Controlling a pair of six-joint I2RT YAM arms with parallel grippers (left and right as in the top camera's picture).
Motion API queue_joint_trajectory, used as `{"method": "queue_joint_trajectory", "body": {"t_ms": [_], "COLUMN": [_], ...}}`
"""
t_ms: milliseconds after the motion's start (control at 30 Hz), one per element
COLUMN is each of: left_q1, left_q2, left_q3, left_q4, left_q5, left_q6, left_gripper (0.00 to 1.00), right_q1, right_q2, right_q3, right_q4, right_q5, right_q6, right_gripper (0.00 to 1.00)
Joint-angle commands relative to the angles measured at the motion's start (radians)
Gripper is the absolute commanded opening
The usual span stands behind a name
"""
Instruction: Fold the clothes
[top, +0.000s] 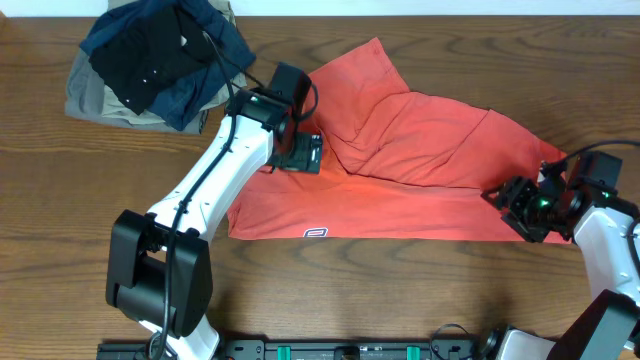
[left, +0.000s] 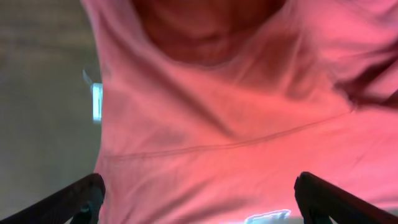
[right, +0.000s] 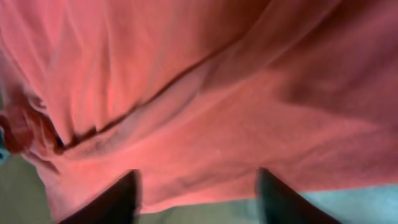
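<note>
coral-red t-shirt (top: 420, 150) lies rumpled across the desk (top: 60, 200) middle, not yet folded. step in hand, by judgement: spreading it flat. left jaws stand apart over its upper-left part; right jaws stand apart at its right edge. next move calls for closing on cloth edges and pulling taut. dark garments (top: 150, 60) lie piled near the upper-left corner and could snag.

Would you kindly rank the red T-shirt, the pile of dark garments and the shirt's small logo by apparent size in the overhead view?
1. Largest: the red T-shirt, spread wide.
2. Next: the pile of dark garments, clearly smaller.
3. Smallest: the small logo, tiny, near the shirt's lower edge.
</note>
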Motion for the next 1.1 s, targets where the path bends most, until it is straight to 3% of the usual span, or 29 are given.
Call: {"method": "queue_joint_trajectory", "body": {"t_ms": [0, 100, 133, 200, 233, 467, 667, 1067], "left_q1": [0.005, 0.005, 0.005, 0.005, 0.005, 0.005, 0.02, 0.108], "left_q2": [-0.021, -0.021, -0.02, -0.02, -0.02, -0.02, -0.02, -0.02], "left_q3": [0.008, -0.028, -0.048, -0.09, -0.11, -0.179, -0.253, -0.4], "left_q4": [-0.045, -0.029, -0.013, 0.019, 0.034, 0.094, 0.095, 0.257], "left_q5": [0.019, 0.08, 0.089, 0.105, 0.113, 0.091, 0.066, 0.067], "left_q6": [0.01, 0.011, 0.01, 0.009, 0.006, -0.009, -0.109, -0.076], "left_gripper": [0.94, 0.62, 0.42, 0.14, 0.06, 0.06, 0.06, 0.06], "right_q1": [0.01, 0.01, 0.01, 0.011, 0.011, 0.01, 0.009, 0.009], "right_q2": [-0.013, -0.013, -0.013, -0.013, -0.013, -0.006, 0.035, 0.106], "right_q3": [0.049, 0.057, 0.057, 0.057, 0.057, 0.057, 0.057, 0.057], "right_q4": [-0.034, -0.055, -0.058, -0.063, -0.065, -0.058, -0.058, 0.059], "right_q5": [0.099, 0.181, 0.196, 0.234, 0.254, 0.486, 0.503, 0.534], "right_q6": [-0.047, -0.046, -0.045, -0.039, -0.039, 0.087, 0.124, 0.109], "right_gripper": [0.33, 0.08, 0.01, 0.01, 0.01, 0.01, 0.01, 0.01]}}
